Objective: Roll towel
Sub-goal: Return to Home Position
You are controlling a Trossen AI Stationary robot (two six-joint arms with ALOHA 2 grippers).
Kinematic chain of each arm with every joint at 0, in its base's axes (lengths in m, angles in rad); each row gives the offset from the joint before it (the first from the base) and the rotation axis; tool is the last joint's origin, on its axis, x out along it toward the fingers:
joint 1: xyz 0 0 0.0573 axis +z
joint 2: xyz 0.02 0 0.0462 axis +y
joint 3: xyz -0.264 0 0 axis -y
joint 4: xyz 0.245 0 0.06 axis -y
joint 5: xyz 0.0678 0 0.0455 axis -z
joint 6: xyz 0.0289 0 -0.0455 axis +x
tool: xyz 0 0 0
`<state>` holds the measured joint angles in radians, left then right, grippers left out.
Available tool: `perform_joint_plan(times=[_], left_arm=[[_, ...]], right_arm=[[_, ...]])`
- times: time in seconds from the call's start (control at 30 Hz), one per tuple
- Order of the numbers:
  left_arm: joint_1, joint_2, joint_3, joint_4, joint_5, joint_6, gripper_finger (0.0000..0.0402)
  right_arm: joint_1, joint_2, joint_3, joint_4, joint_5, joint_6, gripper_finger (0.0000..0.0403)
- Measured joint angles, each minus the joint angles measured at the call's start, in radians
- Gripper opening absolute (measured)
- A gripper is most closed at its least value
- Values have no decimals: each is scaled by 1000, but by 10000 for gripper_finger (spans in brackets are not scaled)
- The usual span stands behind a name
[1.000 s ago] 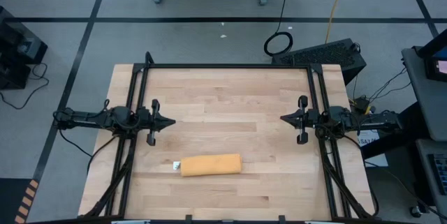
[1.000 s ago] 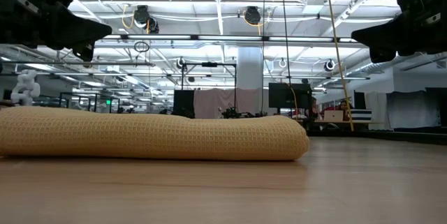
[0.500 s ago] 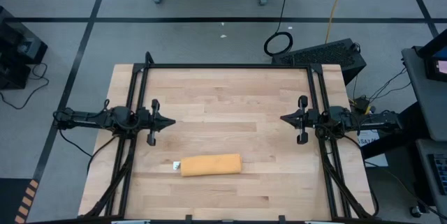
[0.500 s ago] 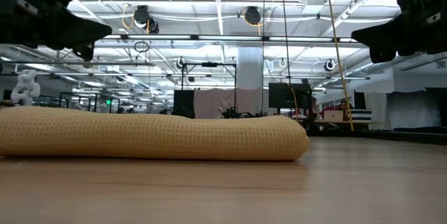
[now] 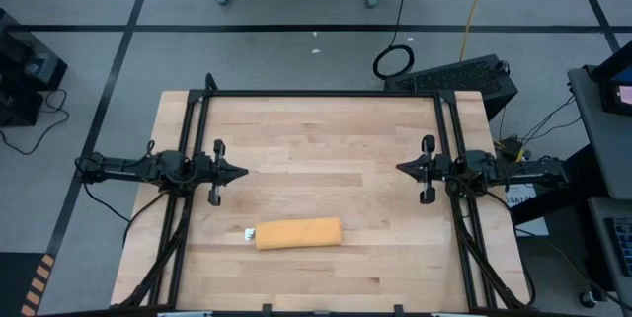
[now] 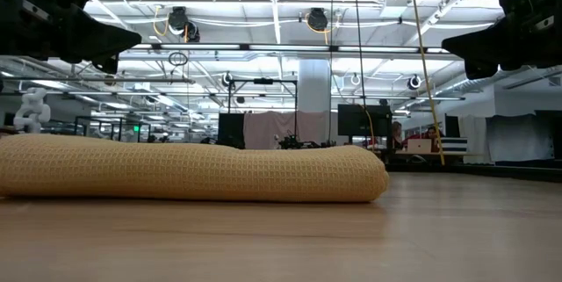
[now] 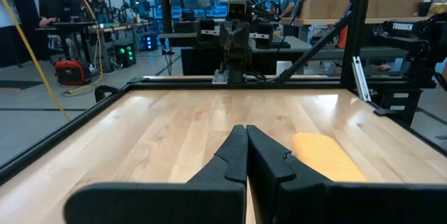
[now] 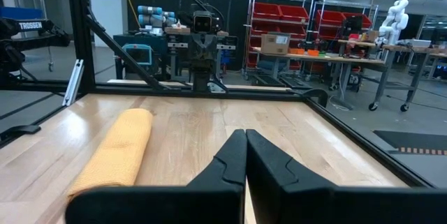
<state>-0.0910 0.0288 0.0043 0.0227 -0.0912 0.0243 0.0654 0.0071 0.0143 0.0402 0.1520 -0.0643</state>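
From above, the towel (image 5: 298, 234) lies rolled into a short mustard-yellow cylinder on the wooden worktop (image 5: 326, 139), near its front edge and somewhat left of centre, with its small white tag (image 5: 248, 234) showing at the roll's left end. The left tool (image 5: 241, 172) is at the left side of the worktop and the right tool (image 5: 400, 168) at the right side, their tips pointing toward each other across the bare middle, both well apart from the towel. In the low view the towel (image 6: 193, 172) stretches as a long waffle-textured roll across the left and centre of the worktop (image 6: 421, 238), while the left tool (image 6: 132, 38) and right tool (image 6: 450, 47) hang high in the upper corners, clear of it. In the left wrist view the left tool (image 7: 242, 132) has its two dark fingers pressed together with nothing between them, the towel (image 7: 325, 158) lying off to one side beyond them. In the right wrist view the right tool (image 8: 242, 135) is likewise pressed together and empty, with the towel (image 8: 115, 154) lying lengthwise beside it on the wood.
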Motion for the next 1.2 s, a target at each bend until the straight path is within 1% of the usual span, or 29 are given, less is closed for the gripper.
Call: perform_joint_plan(times=[1.2], left_arm=[[0,2,0,17,-6,-17,2]], right_arm=[[0,0,0,0,1,0,0]])
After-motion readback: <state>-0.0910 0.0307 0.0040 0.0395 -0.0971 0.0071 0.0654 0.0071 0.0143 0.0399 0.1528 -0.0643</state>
